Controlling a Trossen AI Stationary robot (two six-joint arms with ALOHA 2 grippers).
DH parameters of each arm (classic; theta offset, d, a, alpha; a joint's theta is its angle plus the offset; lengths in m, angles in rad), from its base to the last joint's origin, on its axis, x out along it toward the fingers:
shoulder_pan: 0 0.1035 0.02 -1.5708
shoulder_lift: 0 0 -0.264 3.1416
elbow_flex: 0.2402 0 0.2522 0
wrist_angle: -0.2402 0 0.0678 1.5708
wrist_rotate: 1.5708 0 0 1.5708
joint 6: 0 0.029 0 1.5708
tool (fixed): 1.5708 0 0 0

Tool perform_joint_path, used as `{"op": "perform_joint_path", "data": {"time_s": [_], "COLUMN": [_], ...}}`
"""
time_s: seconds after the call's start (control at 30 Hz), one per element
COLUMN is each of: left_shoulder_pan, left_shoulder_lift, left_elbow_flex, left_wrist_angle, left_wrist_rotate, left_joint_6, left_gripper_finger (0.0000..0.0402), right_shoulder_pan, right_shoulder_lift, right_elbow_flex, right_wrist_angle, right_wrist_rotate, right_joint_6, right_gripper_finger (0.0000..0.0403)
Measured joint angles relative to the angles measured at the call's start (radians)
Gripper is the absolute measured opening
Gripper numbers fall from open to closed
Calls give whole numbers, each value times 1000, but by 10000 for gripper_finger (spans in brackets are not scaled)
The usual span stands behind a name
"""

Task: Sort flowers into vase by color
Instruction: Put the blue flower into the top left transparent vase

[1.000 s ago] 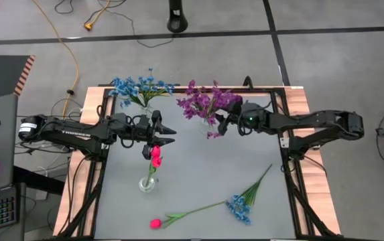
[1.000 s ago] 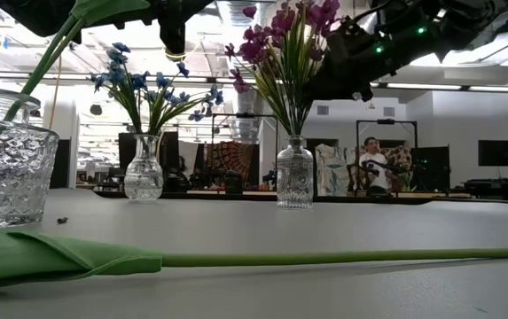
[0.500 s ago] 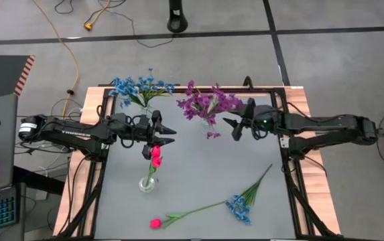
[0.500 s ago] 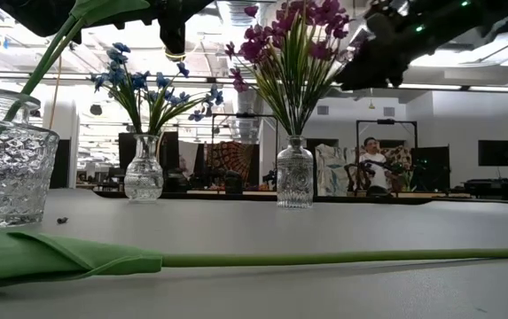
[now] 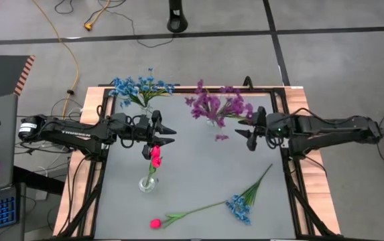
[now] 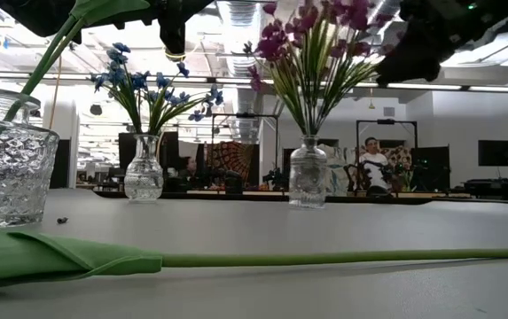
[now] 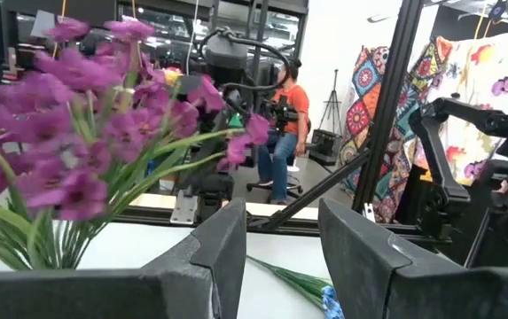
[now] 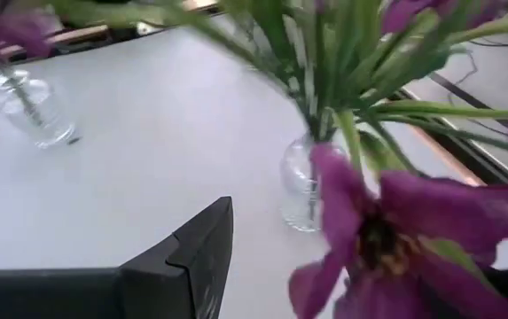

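Purple flowers (image 5: 217,106) stand in a glass vase (image 6: 308,173) at the far middle. My right gripper (image 5: 245,137) hovers open just to their right, level with the blooms. Blue flowers (image 5: 140,87) fill a vase (image 6: 144,168) at the far left. A pink tulip (image 5: 155,155) stands in a small vase (image 5: 147,183), and my left gripper (image 5: 172,134) hangs open above it, holding nothing. Another pink tulip (image 5: 156,223) and a blue stem (image 5: 240,206) lie flat on the table. My right gripper has a purple bloom (image 8: 386,239) right in front of it. The bloom hides one finger, and only the other finger (image 8: 196,257) shows. Whether the gripper touches a bloom or a stalk, I cannot tell.
The loose tulip's long green stalk (image 6: 342,258) runs across the near part of the table. The table's dark frame (image 5: 292,194) lines the right side. A person sits in the room beyond the far edge (image 6: 373,159).
My right gripper has drawn back toward the table's right edge. The purple flowers' vase has slid a little toward the right with it, and the blooms have swung that way too.
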Motion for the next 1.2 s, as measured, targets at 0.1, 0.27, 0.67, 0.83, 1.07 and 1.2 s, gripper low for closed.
{"op": "perform_joint_path", "data": {"time_s": [0.1,0.27,0.67,0.83,1.07,1.2], "left_shoulder_pan": [0,0,0,0,0,0], "left_shoulder_lift": [0,0,0,0,0,0], "left_elbow_flex": [0,0,0,0,0,0], "left_wrist_angle": [0,0,1,0,0,-1], "left_wrist_rotate": [-1,-1,-3,-3,-3,-3], "left_joint_6": [0,0,-8,-8,-8,-8], "left_gripper_finger": [129,129,129,129,129,129], "right_shoulder_pan": [25,32,-36,-95,-123,-123], "right_shoulder_lift": [-5,-5,5,20,99,167], "right_elbow_flex": [0,0,0,0,0,0], "right_wrist_angle": [9,36,16,-37,-58,-54], "right_wrist_rotate": [0,1,94,108,105,94], "right_joint_6": [0,1,-143,-207,-209,-210], "right_gripper_finger": [224,224,224,224,224,224]}}
